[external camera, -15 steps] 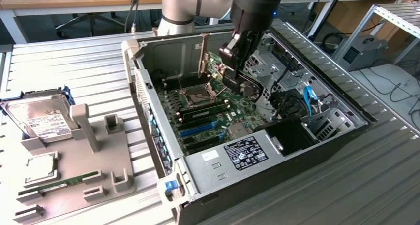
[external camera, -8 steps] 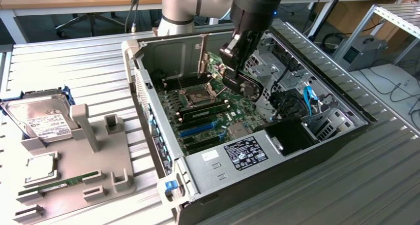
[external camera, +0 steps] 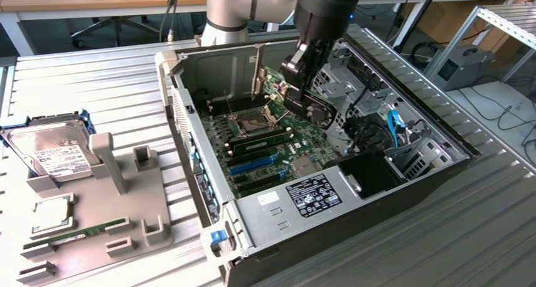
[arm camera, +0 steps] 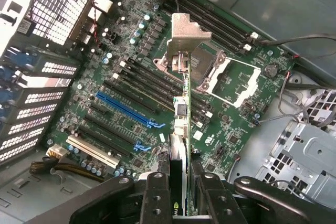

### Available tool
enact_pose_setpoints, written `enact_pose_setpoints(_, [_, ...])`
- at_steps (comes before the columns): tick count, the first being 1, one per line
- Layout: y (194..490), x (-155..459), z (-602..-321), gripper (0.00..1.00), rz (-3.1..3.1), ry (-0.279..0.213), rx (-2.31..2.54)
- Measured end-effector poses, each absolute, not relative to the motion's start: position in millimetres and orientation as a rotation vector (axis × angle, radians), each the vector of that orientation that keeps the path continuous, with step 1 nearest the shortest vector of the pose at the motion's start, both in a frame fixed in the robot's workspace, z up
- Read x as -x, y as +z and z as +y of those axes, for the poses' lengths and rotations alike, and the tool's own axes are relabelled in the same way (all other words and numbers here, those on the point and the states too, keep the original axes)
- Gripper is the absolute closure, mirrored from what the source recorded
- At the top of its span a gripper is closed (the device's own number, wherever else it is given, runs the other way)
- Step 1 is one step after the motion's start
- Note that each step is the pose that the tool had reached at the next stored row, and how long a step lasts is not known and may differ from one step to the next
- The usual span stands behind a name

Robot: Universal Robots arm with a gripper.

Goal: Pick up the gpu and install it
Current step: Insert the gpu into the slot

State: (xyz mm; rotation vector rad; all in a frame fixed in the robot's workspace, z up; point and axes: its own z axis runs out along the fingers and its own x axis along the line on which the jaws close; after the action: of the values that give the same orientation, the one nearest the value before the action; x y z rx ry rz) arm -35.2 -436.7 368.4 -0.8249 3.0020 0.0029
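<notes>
The gpu (external camera: pixel 317 108) hangs inside the open computer case (external camera: pixel 176 80), above the green motherboard (external camera: pixel 272 146), with my gripper (external camera: pixel 300 73) shut on its upper edge. Its black fan side faces the exterior camera. In the wrist view the gpu (arm camera: pixel 181 114) appears edge-on, a thin green board with its silver bracket (arm camera: pixel 186 35) at the far end, clamped between my gripper's (arm camera: pixel 181 187) black fingers (arm camera: pixel 156 195). Beneath it lie the motherboard (arm camera: pixel 236 129), the black slots and the blue slots (arm camera: pixel 123 108). The card is clear of the board and slots.
A grey fixture tray (external camera: pixel 100 218) at the exterior view's left carries a hard drive (external camera: pixel 50 152), a CPU (external camera: pixel 52 213) and a RAM stick (external camera: pixel 75 233). Inside the case are the labelled power supply (external camera: pixel 314 196), a blue cable (external camera: pixel 393 120), drive cages and the CPU socket (arm camera: pixel 220 69).
</notes>
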Motion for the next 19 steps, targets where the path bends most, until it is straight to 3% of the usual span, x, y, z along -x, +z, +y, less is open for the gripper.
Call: enact_pose_setpoints(19, [368.4,35.2,-436.7,0.74,2.976,0.004,0.915])
